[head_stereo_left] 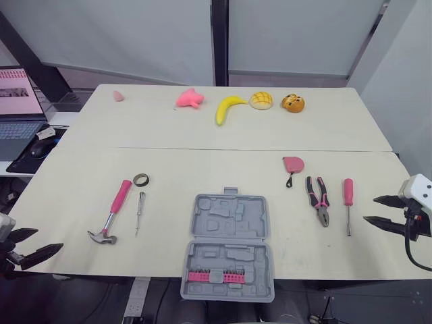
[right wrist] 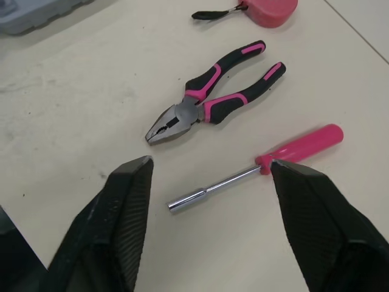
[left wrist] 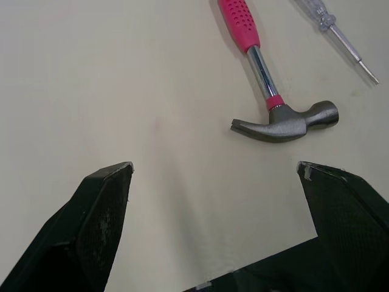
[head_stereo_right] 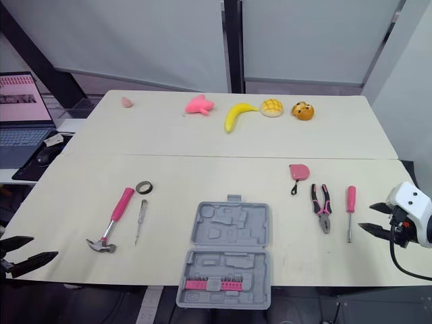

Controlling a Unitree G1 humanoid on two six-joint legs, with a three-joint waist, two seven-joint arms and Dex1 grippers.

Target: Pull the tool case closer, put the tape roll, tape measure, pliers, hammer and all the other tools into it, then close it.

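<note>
Hanging off the table's (head_stereo_left: 169,145) near left corner, the left gripper (head_stereo_left: 47,239) is spread wide beside the hammer (head_stereo_left: 112,216). The hammer is probably head-heavy and best pinched on its pink handle close to the head. The open tool case (head_stereo_left: 229,246) lies centre at the near edge; it looks like light, stiff plastic. The right gripper (head_stereo_left: 370,208), likewise spread, hovers by the pink screwdriver.

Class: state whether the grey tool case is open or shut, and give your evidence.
Open: the tool case lies spread flat on the table, both moulded halves facing up, most recesses empty.
</note>
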